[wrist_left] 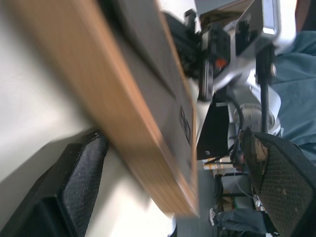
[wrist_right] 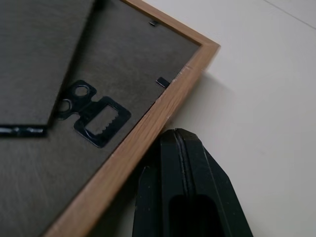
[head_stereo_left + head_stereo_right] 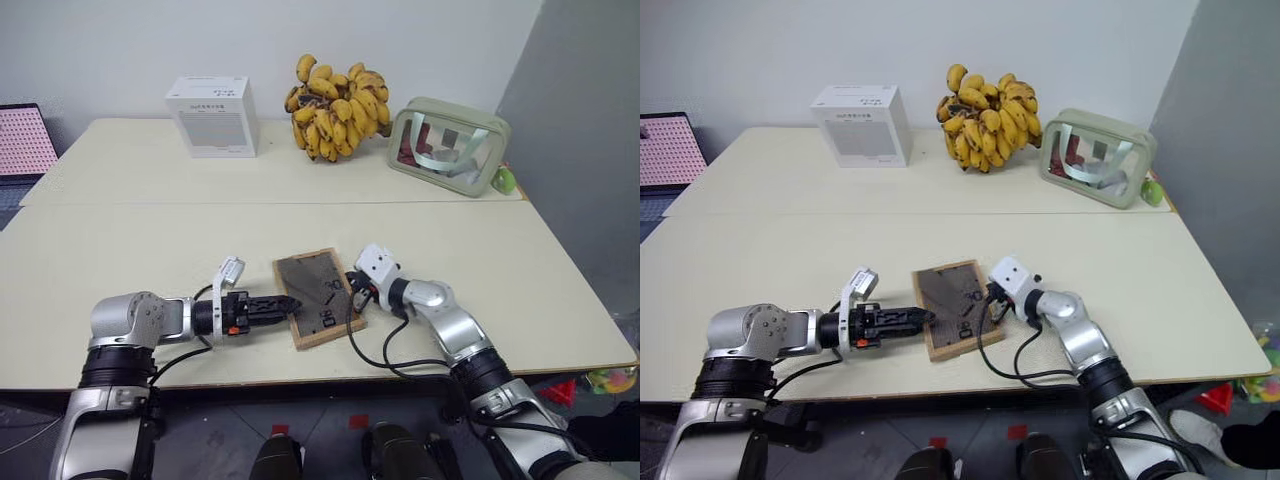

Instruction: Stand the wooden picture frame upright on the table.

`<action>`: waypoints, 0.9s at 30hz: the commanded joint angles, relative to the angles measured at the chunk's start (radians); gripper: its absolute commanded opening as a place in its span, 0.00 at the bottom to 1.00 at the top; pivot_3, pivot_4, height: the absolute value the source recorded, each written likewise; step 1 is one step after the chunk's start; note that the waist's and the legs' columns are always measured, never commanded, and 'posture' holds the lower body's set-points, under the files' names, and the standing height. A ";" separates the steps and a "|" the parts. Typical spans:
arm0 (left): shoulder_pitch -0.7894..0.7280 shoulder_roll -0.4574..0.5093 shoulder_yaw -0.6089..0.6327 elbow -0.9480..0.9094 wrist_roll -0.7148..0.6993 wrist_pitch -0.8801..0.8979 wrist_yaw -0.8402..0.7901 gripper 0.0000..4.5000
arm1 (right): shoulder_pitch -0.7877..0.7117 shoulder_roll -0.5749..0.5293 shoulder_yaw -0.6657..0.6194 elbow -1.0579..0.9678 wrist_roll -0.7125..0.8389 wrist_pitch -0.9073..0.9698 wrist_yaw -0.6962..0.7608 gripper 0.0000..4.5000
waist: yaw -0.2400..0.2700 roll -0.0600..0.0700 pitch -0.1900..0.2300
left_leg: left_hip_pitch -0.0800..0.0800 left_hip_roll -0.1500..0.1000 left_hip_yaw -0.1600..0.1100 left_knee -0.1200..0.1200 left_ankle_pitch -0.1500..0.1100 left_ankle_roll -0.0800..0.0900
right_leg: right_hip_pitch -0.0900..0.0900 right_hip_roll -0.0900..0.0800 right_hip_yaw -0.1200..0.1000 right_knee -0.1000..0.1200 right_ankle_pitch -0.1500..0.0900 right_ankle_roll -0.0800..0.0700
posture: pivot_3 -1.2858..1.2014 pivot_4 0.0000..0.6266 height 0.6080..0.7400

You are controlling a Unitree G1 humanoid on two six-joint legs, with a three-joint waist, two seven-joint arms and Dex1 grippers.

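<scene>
Near the front edge of the large pale cream table, seen from the left eye view, the small light-wood picture frame lies flat with its dark grey-brown back panel upward. It is not yet upright; judged from this, the lifting, the opening of the stand and the placing all remain to be done. The left gripper points right at the frame's left edge, and the right gripper sits at the frame's right edge. At the far side stand a white box, a bunch of yellow bananas and a pale green clear-sided pouch.

From the right eye view the arrangement reads the same: frame flat, one gripper at each side.

From the left wrist view the jaws stand wide, one finger below the wooden edge and the other above it, so they straddle the frame's rim. No firm grip is evident; contact cannot be confirmed.

From the right wrist view the two black fingers are pressed together, holding nothing, their tips just beside or against the frame's outer wooden edge near a corner. A black sawtooth hanger and the folded stand panel show on the back.
</scene>
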 commanded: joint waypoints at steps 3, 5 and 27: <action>0.044 -0.080 0.087 -0.150 -0.097 0.090 0.099 1.00 | -0.002 0.007 -0.017 -0.028 0.002 0.032 -0.043 0.00 | 0.005 -0.001 0.000 | -0.001 0.000 0.000 0.000 0.000 0.000 | 0.000 -0.001 0.000 -0.001 0.001 0.002 | 0.52 0.24 1.00; 0.054 -0.080 0.116 -0.170 -0.115 0.114 0.121 0.92 | -0.008 -0.006 -0.027 -0.017 0.004 0.030 -0.044 0.00 | 0.005 -0.001 0.000 | -0.001 0.000 0.000 -0.001 0.000 0.000 | -0.001 -0.001 -0.001 -0.001 0.001 0.002 | 0.52 0.24 1.00; -0.039 0.041 0.145 -0.111 -0.125 0.062 0.202 0.30 | -0.056 -0.221 -0.190 -0.258 0.293 0.272 0.260 0.08 | 0.006 -0.001 0.001 | -0.002 0.000 -0.001 0.000 0.000 0.000 | -0.001 0.000 -0.001 -0.001 -0.001 -0.002 | 0.52 0.24 1.00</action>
